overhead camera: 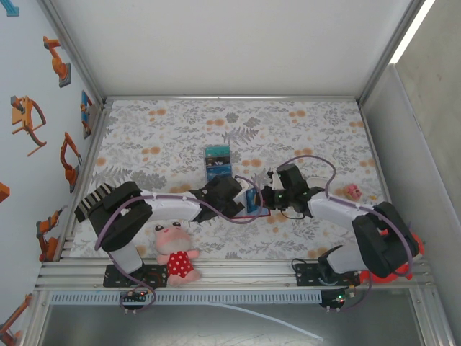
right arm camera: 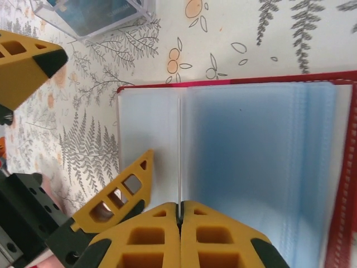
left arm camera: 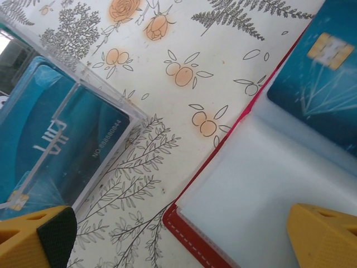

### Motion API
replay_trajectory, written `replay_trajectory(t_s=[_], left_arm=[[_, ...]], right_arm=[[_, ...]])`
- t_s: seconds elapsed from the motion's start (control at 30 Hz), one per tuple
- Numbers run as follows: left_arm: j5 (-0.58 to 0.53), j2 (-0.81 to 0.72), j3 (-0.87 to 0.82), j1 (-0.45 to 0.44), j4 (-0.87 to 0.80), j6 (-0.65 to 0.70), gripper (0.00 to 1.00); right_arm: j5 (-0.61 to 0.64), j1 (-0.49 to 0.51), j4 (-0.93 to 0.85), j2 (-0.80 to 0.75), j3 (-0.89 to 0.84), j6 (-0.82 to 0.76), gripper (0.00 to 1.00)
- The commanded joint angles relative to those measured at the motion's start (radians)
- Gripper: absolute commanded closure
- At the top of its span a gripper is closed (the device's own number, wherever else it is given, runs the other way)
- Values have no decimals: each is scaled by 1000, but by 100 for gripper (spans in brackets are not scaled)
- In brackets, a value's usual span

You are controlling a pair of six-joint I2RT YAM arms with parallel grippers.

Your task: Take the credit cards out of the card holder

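Yellow fingers of the right gripper (right arm camera: 179, 234) are pressed together, tips over the clear pockets of the open red card holder (right arm camera: 251, 167). Cannot tell whether a pocket leaf is nipped between them. Left gripper (left arm camera: 178, 237) spread wide, straddling the holder's corner. Blue credit card (left arm camera: 321, 67), chip showing, at the holder's pockets; tucked in or lying on top, unclear. Teal card (left arm camera: 50, 151) sits in a clear box (left arm camera: 106, 89) just beside the holder, on the floral table (left arm camera: 184, 67).

Robot lab cell: aluminium-profile frame (overhead camera: 230, 274), white panels (overhead camera: 216, 43), robot-arm wall stickers (overhead camera: 29, 119).
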Motion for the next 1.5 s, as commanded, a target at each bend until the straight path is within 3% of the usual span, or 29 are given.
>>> replay_trajectory(t_s=[0.0,0.4,0.57,0.77,0.87,1.2,1.47], left_arm=[[-31,-55,-9,-4,-25,-6,3],[-180,-229,16,1,-115,-116,3],[-149,-370,-26,26,-96,-178,3],[1,-562,-111,104,-60,-244,3],[155,-652,-161,164,-21,-260,3],[285,-788,-202,225,-37,-164,3],[713,-741,-151,328,-93,-135,3]], right_arm=[[58,-5,-97,-38,36,-57,100],[59,-4,-152,-158,60,-191,100],[41,1,-158,-196,83,-250,100],[11,33,-174,-217,141,-340,100],[2,56,-194,-216,182,-388,100],[-42,145,-357,-141,355,-601,100],[-59,186,-545,-97,483,-774,100]])
